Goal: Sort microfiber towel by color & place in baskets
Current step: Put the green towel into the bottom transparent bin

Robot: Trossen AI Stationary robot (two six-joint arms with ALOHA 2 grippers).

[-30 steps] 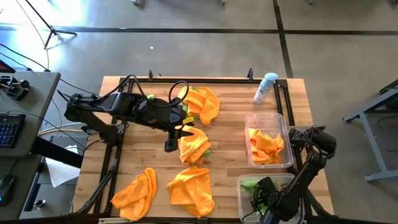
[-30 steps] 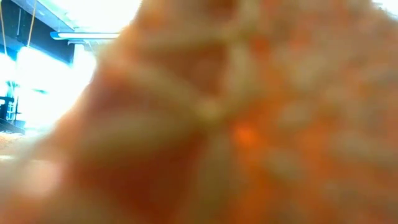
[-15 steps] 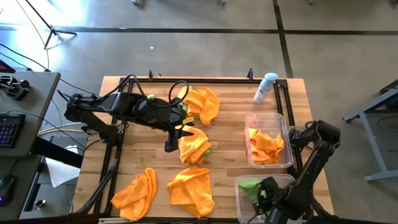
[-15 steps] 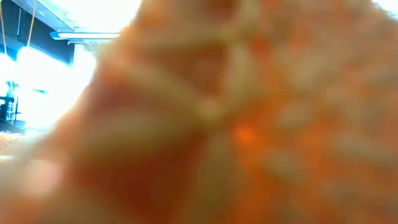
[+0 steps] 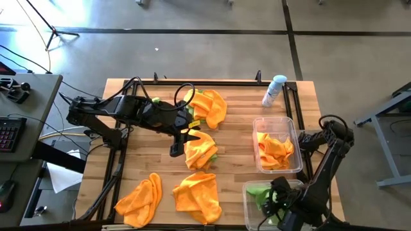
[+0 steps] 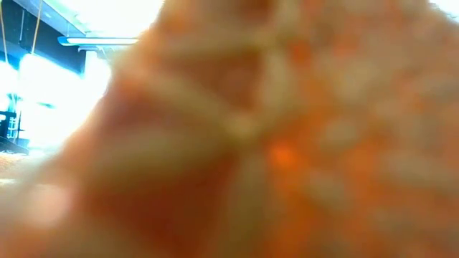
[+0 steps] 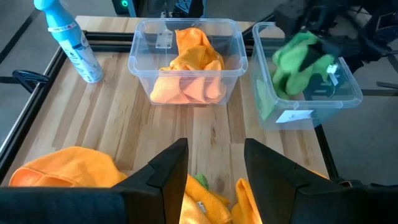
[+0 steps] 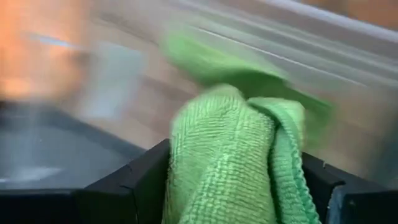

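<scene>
My right gripper [image 5: 273,199] is part open around a lime green towel [image 8: 230,155] over the near clear basket [image 5: 247,192]; both also show in the left wrist view [image 7: 298,59]. The far clear basket [image 5: 255,138] holds orange towels [image 5: 276,147]. My left gripper [image 5: 174,150] is open at the left edge of a mid-table pile of orange towel [image 5: 199,146] with green [image 5: 211,156] in it. Its fingers [image 7: 168,171] stand over that pile's orange cloth. Other orange towels lie flat on the table. My right gripper has a bunched, folded part of the green towel [image 8: 249,124] between its two fingers [image 8: 140,180], several layers thick. The towel is raised over the near basket [image 7: 292,115]. Its lower end rests inside.
A far pile of orange and green towels [image 5: 209,106] lies near the table's far edge. Two orange towels [image 5: 141,197] [image 5: 198,196] lie near the front edge. A white-and-blue spray bottle [image 5: 275,90] lies at the far right. An orange cloth [image 6: 287,143] fills the low view.
My right arm has swung its elbow toward the table's far right. Its gripper has shifted a little toward the far edge over the near basket, now part open around the green towel. The left arm has kept still.
</scene>
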